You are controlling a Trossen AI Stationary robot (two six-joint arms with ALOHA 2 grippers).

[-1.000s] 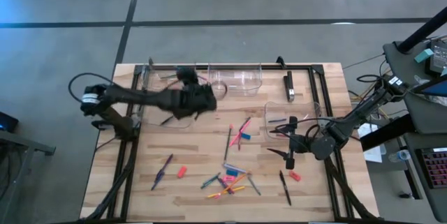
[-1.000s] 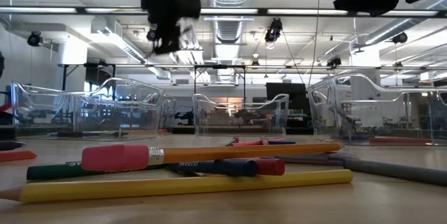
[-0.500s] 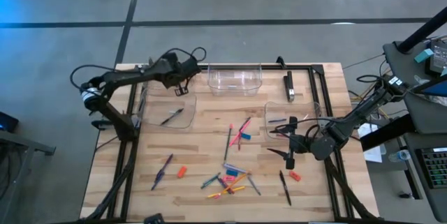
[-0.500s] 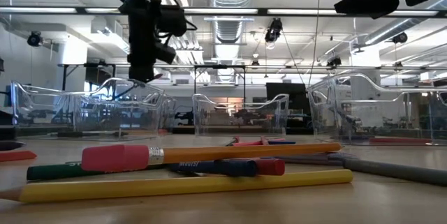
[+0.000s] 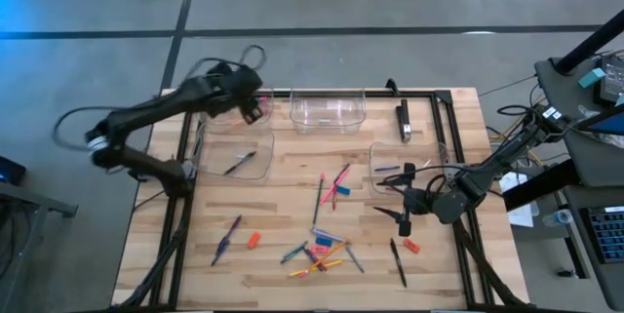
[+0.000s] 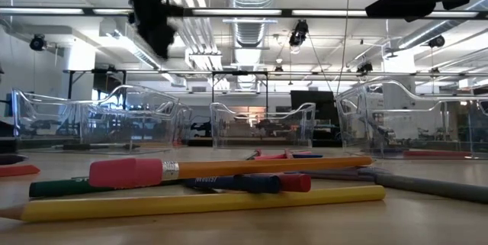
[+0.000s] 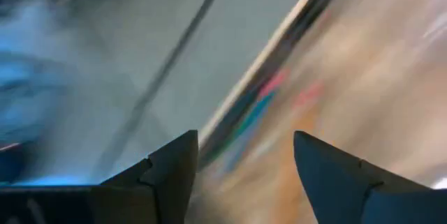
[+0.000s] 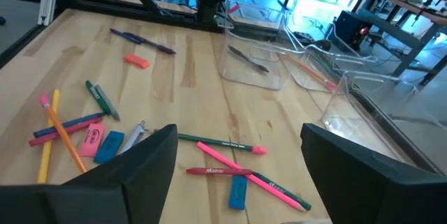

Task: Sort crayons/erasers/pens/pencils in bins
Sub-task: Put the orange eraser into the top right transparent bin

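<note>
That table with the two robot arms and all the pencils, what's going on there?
Two robot arms are sorting loose pencils, pens, crayons and erasers from a wooden table into clear bins. The left hand is up over the far-left bins, fingers open and empty. A dark pen lies in the bin below it. The right hand hovers open near the right bin, holding nothing. Most items are on the table.
</note>
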